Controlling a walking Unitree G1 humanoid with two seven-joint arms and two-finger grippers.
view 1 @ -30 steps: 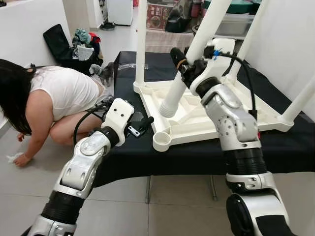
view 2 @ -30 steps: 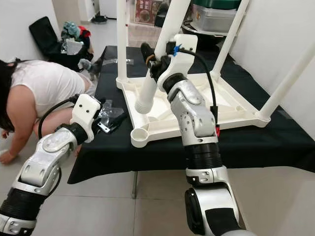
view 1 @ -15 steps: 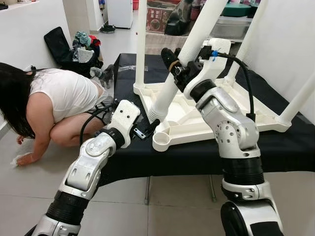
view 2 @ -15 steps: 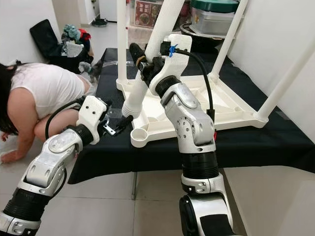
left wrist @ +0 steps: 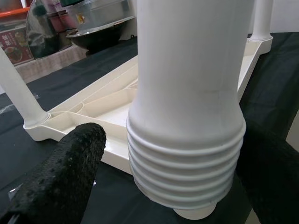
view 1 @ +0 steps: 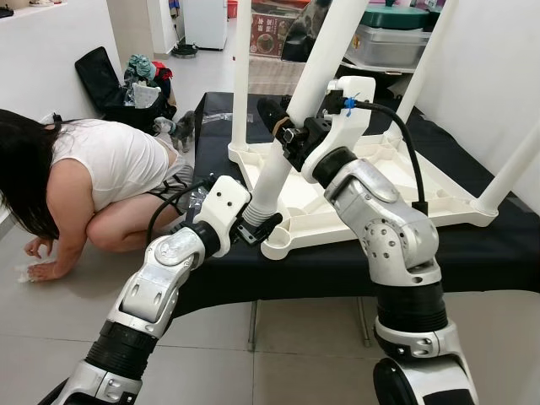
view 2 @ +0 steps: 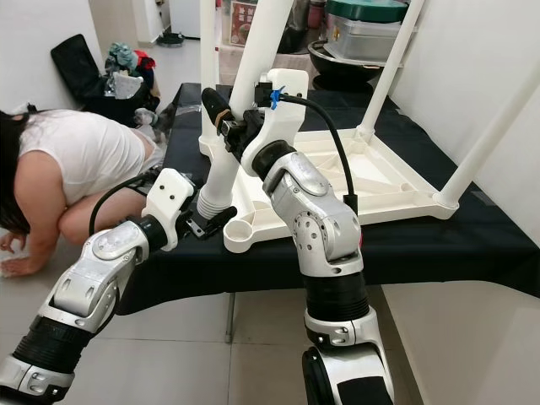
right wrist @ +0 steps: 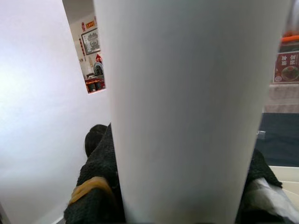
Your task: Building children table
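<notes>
Left gripper (view 1: 263, 226): low at about 10 o'clock from the tabletop's near corner; its black fingers (left wrist: 65, 172) stand spread, one on each side of the ribbed lower end of the loose leg; from the left wrist view I cannot tell whether the pads touch the plastic.
Loose table leg (view 1: 283, 148): white plastic tube, tilted, top leaning toward 1 o'clock; its ribbed end (left wrist: 187, 163) hangs just above the black cloth, just beside the empty corner socket, not seated in it.
Corner socket (view 1: 277, 245): round open cup at the nearest corner of the upturned tabletop, at about 4 o'clock from the leg's ribbed end.
Right gripper (view 1: 283, 126): higher up the same leg, pinching the smooth shaft between its black fingers (right wrist: 96, 186); one finger carries a tan band.
Upturned tabletop (view 1: 396, 190): white children's table lying underside up, ribbing showing, on the black cloth; three legs (view 1: 243, 72) already stand upright in the other corners.
Work table (view 1: 498, 253): covered in black cloth; small clear bags lie near its far left edge.
Person (view 1: 80, 169): at 9 o'clock, crouched on the tiled floor in a white top, one hand down on a white cloth.
Background: black open bag (view 1: 105, 80) with clutter at 11 o'clock; storage boxes and a pot at 12 o'clock.
</notes>
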